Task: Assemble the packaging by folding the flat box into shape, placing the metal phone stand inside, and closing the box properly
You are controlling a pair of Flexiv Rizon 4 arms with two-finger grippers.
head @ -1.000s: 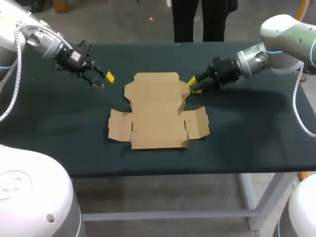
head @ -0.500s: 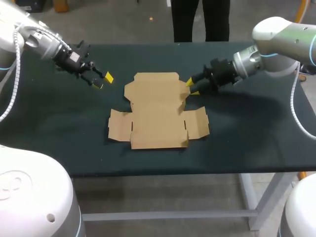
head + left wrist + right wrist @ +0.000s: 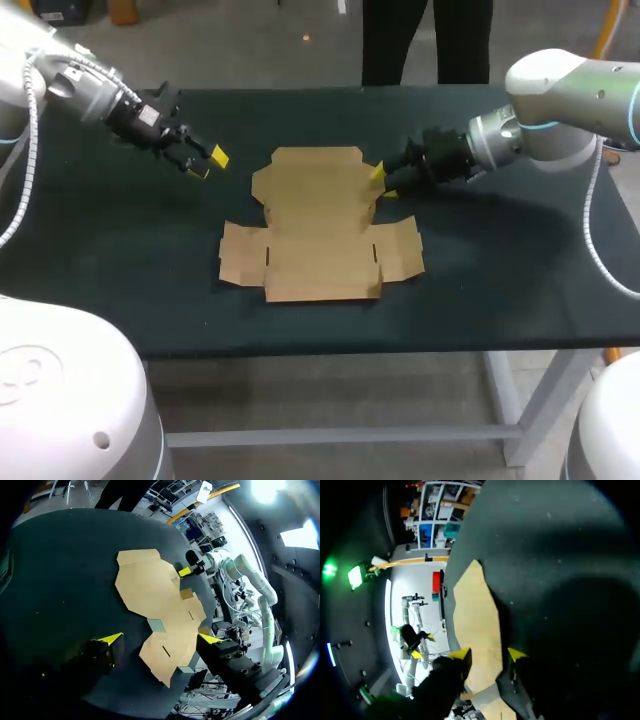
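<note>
Since a second ago my right arm has eased in toward the middle, bringing its yellow tips up to the cardboard's edge, while my left arm has barely shifted. The dark bench carries the flat box, unfolded and lying near its middle. My right jaws stand partly open at the right edge of the box's far flap, holding nothing. My left jaws are spread wide and empty, off the box's far left corner and apart from it.
</note>
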